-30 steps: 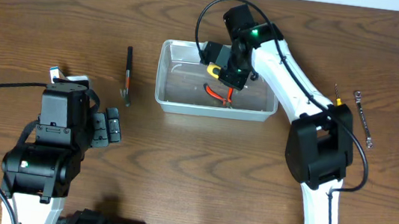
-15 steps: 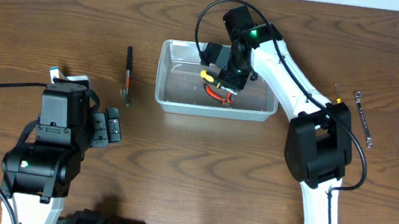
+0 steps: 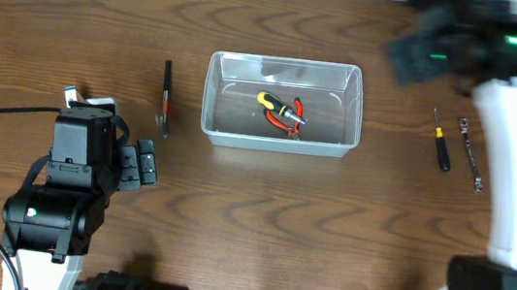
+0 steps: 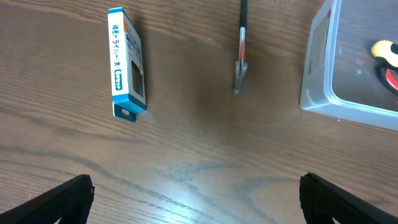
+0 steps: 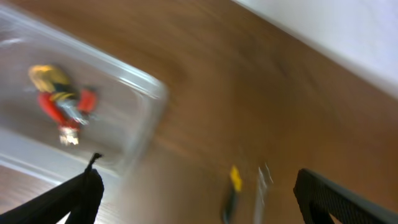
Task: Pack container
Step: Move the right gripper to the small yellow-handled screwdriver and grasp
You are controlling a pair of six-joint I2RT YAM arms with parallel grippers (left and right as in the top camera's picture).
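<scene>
The clear plastic container (image 3: pixel 211 101) stands mid-table. A yellow-and-black screwdriver (image 3: pixel 277 106) and red-handled pliers (image 3: pixel 292 123) lie in it. My right gripper (image 3: pixel 413 53) is a blur at the back right, off the container's far right corner, open and holding nothing. Its wrist view shows the jaws (image 5: pixel 199 193) spread wide over a small screwdriver and a thin wrench, with the container (image 5: pixel 148 86) to the left. My left gripper (image 3: pixel 146 163) hovers at the front left, open and empty; its fingers frame the table (image 4: pixel 198 199) short of the container's wall (image 4: pixel 316 68).
A black tool with a metal tip (image 3: pixel 165 95) lies left of the container. A small blue-and-white box (image 4: pixel 127 62) sits by the left arm. Right of the container lie a small yellow-and-black screwdriver (image 3: pixel 441 146) and a thin wrench (image 3: pixel 470 155).
The right gripper opened and left the yellow-handled screwdriver in the container beside the pliers. It then swung up and away to the back right. The left arm stayed still.
</scene>
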